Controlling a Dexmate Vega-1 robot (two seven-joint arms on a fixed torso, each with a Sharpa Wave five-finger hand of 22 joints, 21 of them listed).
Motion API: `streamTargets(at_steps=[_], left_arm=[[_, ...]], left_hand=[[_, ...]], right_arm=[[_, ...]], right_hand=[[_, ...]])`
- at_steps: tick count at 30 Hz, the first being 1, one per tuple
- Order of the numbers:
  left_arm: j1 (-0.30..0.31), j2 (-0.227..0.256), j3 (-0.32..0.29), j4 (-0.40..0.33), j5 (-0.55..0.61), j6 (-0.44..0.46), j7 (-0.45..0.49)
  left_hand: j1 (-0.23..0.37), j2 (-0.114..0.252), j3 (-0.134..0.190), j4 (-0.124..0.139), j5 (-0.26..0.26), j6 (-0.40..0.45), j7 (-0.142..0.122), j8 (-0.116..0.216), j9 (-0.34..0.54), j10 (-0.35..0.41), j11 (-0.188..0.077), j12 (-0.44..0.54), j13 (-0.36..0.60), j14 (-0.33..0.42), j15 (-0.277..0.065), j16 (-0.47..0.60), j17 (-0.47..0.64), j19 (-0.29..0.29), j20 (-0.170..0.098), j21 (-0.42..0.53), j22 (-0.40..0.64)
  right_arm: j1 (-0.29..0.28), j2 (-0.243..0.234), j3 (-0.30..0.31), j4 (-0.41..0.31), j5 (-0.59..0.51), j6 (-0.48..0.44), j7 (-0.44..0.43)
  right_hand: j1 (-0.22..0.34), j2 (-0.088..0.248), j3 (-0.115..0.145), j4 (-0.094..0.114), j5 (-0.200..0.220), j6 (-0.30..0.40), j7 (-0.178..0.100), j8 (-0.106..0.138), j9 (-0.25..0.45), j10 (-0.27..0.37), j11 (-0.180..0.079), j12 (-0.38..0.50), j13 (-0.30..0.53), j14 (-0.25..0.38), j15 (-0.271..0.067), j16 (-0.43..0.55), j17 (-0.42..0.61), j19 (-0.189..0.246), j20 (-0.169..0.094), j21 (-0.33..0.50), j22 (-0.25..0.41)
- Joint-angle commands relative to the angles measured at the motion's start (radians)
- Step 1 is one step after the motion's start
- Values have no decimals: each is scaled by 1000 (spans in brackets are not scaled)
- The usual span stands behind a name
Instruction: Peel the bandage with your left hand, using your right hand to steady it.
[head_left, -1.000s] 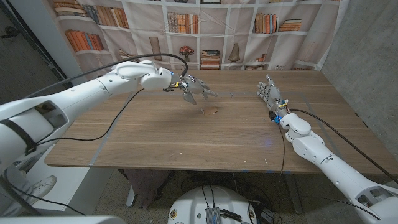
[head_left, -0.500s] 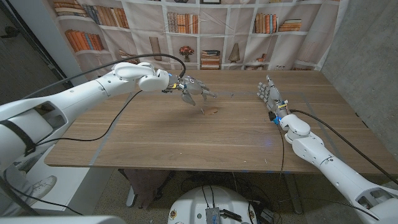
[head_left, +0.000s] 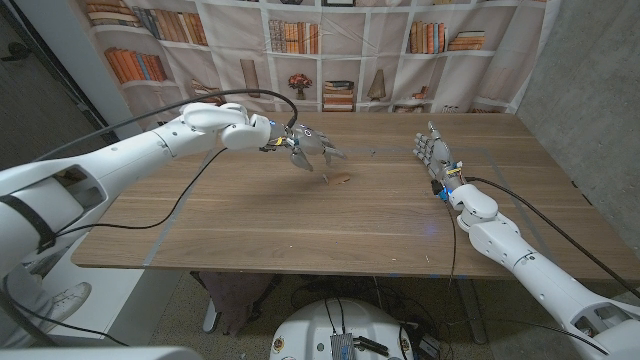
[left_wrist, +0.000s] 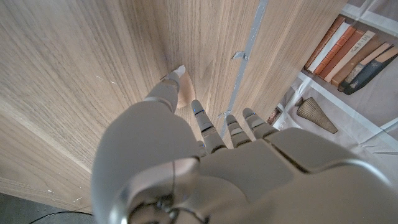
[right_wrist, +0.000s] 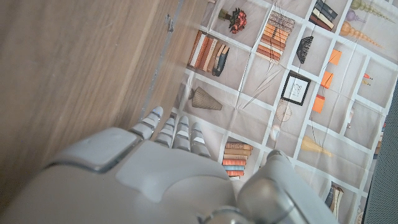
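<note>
A small tan bandage (head_left: 341, 179) lies on the wooden table (head_left: 300, 230) near the middle, slightly toward the far side. My left hand (head_left: 312, 145) hovers above the table just behind and to the left of the bandage, with its fingers spread and nothing in them. In the left wrist view the bandage (left_wrist: 185, 94) peeks out beside the thumb of the left hand (left_wrist: 205, 155). My right hand (head_left: 431, 150) stands upright well to the right of the bandage, fingers pointing level toward the far side and close together, holding nothing. The right wrist view shows the palm side of the right hand (right_wrist: 155, 168).
A bookshelf-print backdrop (head_left: 330, 50) hangs behind the table's far edge. A thin tape line (left_wrist: 245, 68) runs across the tabletop near the bandage. A black cable (head_left: 190, 190) droops from my left arm over the table's left half.
My left hand has barely moved. The bandage and my right hand have stayed where they were.
</note>
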Motion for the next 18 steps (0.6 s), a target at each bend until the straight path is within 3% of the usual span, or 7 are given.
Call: streamTargets(at_steps=[1, 3, 7, 11, 15, 17, 18], left_arm=[[15, -2, 3, 34, 5, -3, 45], [9, -5, 9, 24, 16, 9, 12], [16, -3, 7, 19, 40, 21, 49], [34, -5, -2, 26, 52, 45, 109], [33, -14, 0, 34, 53, 69, 92], [32, -13, 8, 37, 86, 64, 133], [27, -21, 9, 47, 52, 58, 93]], left_hand=[[-13, -1, -3, 10, 6, -159, -2, 7, 6, 16, -2, 17, 11, 16, -127, 11, 9, 6, 1, 5, 4], [-19, -5, -8, 15, 6, -132, -11, 12, 6, 34, -2, 36, 22, 37, -135, 16, 13, 13, -4, 7, 4], [-24, -10, -12, 17, 6, -117, -17, 14, 6, 45, -2, 47, 29, 42, -138, 16, 15, 20, -9, 9, 4], [-25, -5, -11, 20, 8, -112, -7, 12, 7, 51, -2, 56, 35, 42, -130, 14, 19, 20, -1, 8, 4], [-20, 8, -6, 22, 13, -93, -7, 13, 7, 63, -2, 74, 47, 67, -138, 21, 26, 33, 2, 12, 4], [-20, 8, -6, 22, 13, -90, -6, 13, 7, 64, -2, 76, 49, 69, -138, 21, 27, 36, 2, 13, 5], [-21, 7, -6, 22, 13, -86, -5, 14, 7, 64, -2, 77, 50, 69, -137, 21, 27, 38, 1, 13, 5]], right_arm=[[-8, 0, 0, -8, -2, 2, -8], [-8, -1, 0, -9, -3, 1, -8], [-8, 0, 1, -8, -3, 4, -10], [-5, 1, 0, -1, -1, 9, -1], [-6, 1, 1, 0, 1, 10, 1], [-7, 1, 1, 1, 2, 9, 3], [-7, 2, 2, 2, 4, 10, 4]], right_hand=[[4, 9, 3, -5, 4, -4, -1, 4, 4, 1, -1, 3, 3, -5, -4, 0, 3, 4, 6, -5, 5], [4, 10, 3, -5, 4, -5, -1, 4, 4, 1, -2, 3, 3, -5, -4, 0, 3, 5, 6, -6, 5], [4, 10, 2, -6, 4, -5, -2, 4, 4, -9, -3, -1, 3, -6, -5, -1, 3, 5, 6, -8, 5], [4, 10, 2, -7, 4, -8, -3, 3, 4, -15, -3, -3, 3, -9, -5, -1, 3, 5, 6, -10, 5], [4, 10, 2, -7, 3, -14, 0, 1, 4, -16, -4, -2, 3, -9, -5, -2, 3, 6, 6, -11, 5], [4, 11, 1, -8, 3, -16, 0, 0, 4, -15, -6, -2, 3, -9, -6, -1, 3, 6, 5, -12, 5], [4, 11, 1, -8, 3, -16, 0, 0, 4, -15, -6, -2, 3, -9, -5, -1, 3, 6, 6, -12, 5]])
